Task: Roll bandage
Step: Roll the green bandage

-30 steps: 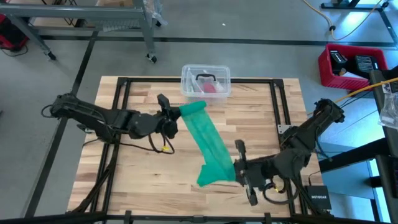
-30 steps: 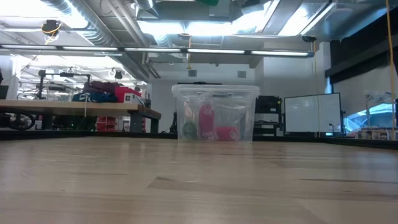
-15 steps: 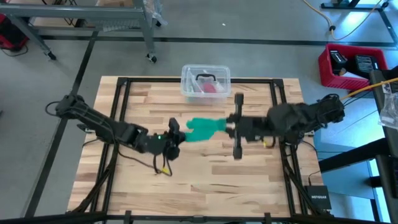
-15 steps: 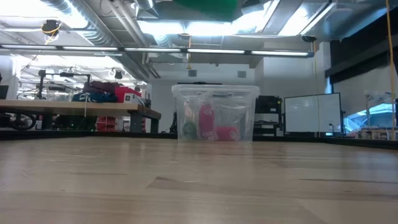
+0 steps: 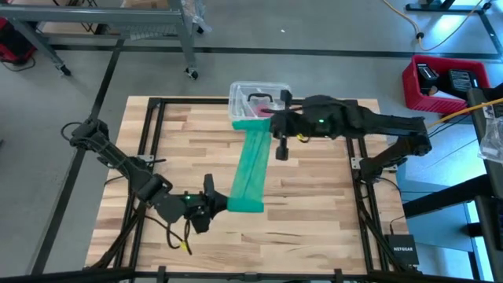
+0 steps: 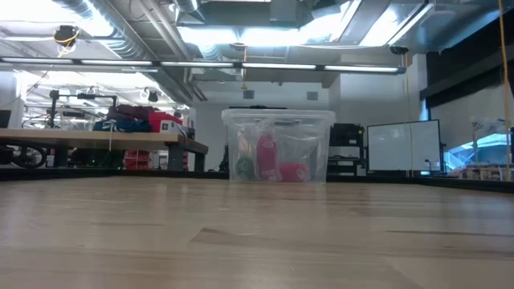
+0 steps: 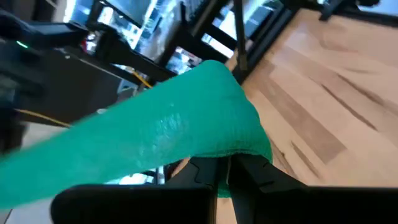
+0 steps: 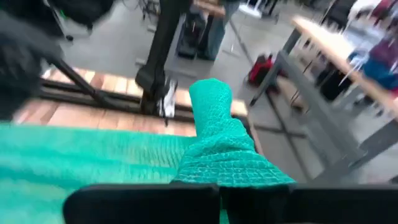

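Observation:
The teal-green bandage (image 5: 251, 169) spans as a straight strip between my two grippers, above the middle of the wooden table (image 5: 314, 212). It stays out of the low view. My left gripper (image 5: 222, 202) is shut on its near end, a little nearer than the table's middle. My right gripper (image 5: 269, 126) is shut on its far end, just in front of the clear tub (image 5: 259, 101). The left wrist view shows the bandage (image 7: 161, 130) running away over the fingers. In the right wrist view the bandage (image 8: 93, 155) spreads out from the grip. My left gripper pinches the bandage's near end (image 7: 245, 155) between its two fingers, coming almost level from the table's left. The cloth folds over the fingertips and hides how many layers are caught. The end hangs clear of the table. My right gripper pinches the bandage's far end (image 8: 217, 168) between its shut fingers, coming almost level from the table's right. The cloth is bunched at the grip, and a short tail (image 8: 208, 99) sticks out past the fingers. The end is lifted clear of the table.
The clear tub (image 6: 277, 148), with pink-red items inside, stands at the table's far edge, close behind my right gripper. A black frame rail (image 5: 157, 134) runs around the tabletop. A red bin (image 5: 444, 82) sits on the floor off the right side.
My left gripper has swung toward the near side of the table. My right gripper has swung from the near right to the far edge by the tub. The bandage bunched up between them midway, and is now drawn out straight again, turned about.

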{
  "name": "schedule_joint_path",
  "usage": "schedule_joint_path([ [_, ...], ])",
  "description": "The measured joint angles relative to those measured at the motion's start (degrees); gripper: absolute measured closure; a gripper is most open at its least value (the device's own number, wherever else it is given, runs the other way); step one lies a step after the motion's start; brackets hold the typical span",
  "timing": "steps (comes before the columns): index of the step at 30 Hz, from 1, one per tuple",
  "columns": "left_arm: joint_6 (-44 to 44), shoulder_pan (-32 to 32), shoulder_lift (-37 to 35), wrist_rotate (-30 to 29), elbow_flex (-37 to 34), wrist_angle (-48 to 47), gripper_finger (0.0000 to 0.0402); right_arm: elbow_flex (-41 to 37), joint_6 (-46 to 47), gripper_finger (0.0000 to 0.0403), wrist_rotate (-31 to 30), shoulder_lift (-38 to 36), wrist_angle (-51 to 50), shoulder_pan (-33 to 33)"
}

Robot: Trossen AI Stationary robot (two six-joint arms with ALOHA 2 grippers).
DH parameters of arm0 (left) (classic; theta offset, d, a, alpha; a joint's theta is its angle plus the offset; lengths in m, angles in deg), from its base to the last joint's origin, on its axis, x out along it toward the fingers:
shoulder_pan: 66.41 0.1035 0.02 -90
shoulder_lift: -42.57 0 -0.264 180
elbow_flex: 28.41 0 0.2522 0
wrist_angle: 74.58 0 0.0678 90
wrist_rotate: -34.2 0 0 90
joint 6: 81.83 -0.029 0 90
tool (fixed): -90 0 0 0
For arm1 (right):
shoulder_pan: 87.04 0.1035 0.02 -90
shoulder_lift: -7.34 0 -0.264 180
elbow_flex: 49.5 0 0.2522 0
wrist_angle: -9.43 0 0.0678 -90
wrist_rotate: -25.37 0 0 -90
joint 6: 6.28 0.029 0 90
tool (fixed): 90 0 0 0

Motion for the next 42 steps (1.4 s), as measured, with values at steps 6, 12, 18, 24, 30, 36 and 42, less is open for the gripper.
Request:
schedule_joint_path([
  [6,3.11,-1.69,-1.23,-2.04,2.69,0.15,0.0389,-11.23,2.64,0.0403,3.8,-0.02,4.46,-3.4],
  [12,6.92,-2.0,-4.69,-1.73,2.95,0.07,0.0389,-24.17,4.2,0.0403,8.58,-0.09,17.67,-3.8],
  [18,6.14,-0.97,-8.04,-0.5,2.95,4.38,0.0389,-33.08,8.79,0.0403,13.47,-0.13,29.67,-3.73],
  [24,7.45,3.2,-10.07,-0.22,2.97,3.68,0.0389,-34.88,17.05,0.0391,17.21,0.01,30.01,-3.75],
  [30,10.85,6.27,-9.5,2.26,2.92,0.73,0.0389,-34.9,26.9,0.0314,18.91,0.09,30.68,-3.82],
  [36,15.98,6.65,-9.43,5.72,-0.45,0.22,0.0389,-32.29,31.82,0.0239,17.98,-0.26,27.97,-3.86],
  [42,23.16,6.68,-9.42,7.8,-5.66,-1.31,0.0389,-26.91,32.46,0.0242,17.8,-0.81,23.12,-5.8],
])
